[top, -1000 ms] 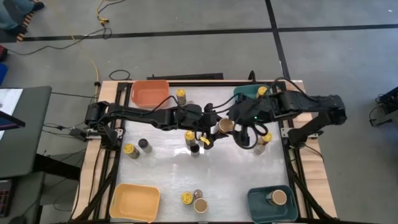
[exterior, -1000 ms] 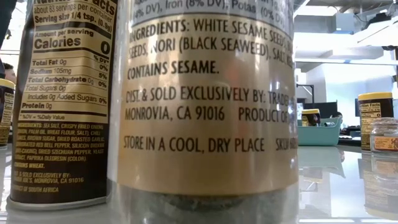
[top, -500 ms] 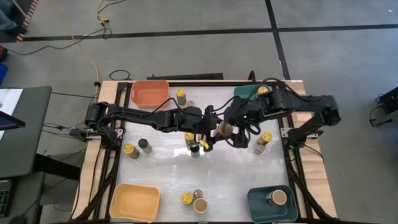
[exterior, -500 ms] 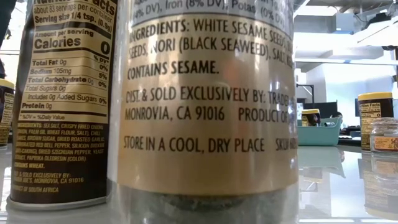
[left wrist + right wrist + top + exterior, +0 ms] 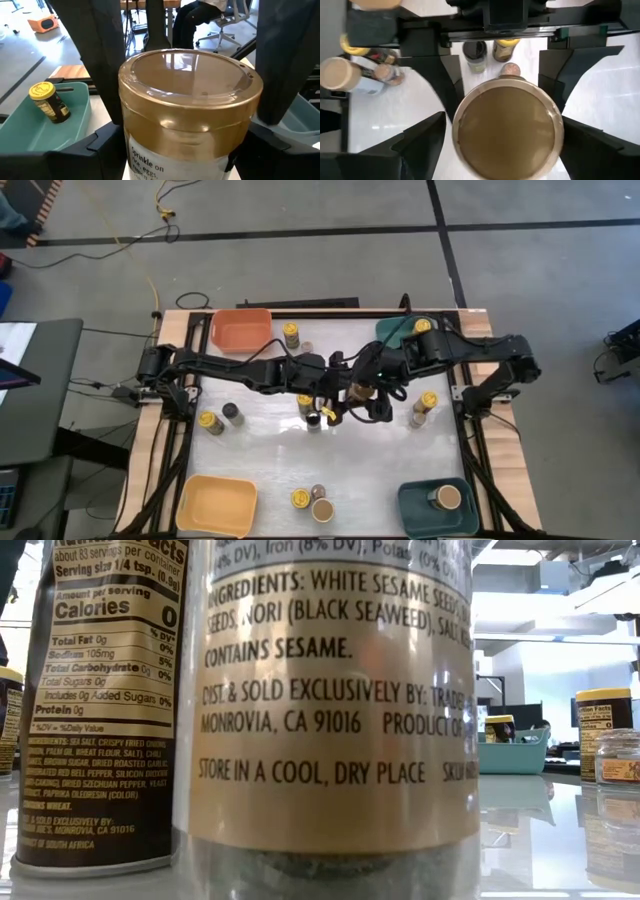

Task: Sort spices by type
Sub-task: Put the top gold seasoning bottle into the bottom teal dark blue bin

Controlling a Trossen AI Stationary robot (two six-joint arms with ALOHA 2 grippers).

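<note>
**Both grippers at one tan-lidded jar**

The left gripper [image 5: 345,392] grips the tan-lidded jar [image 5: 361,389] at mid-table, fingers [image 5: 107,145] pressed to its sides. The right gripper [image 5: 368,402] stands over the same jar with jaws wide, straddling its round glossy lid. Behind, the far teal bin [image 5: 30,132] holds a yellow-lidded jar [image 5: 48,102]; the near teal bin [image 5: 415,505] holds a tan-lidded one. The orange bin [image 5: 240,330] and yellow bin [image 5: 215,505] are smooth plastic rectangles.
</note>
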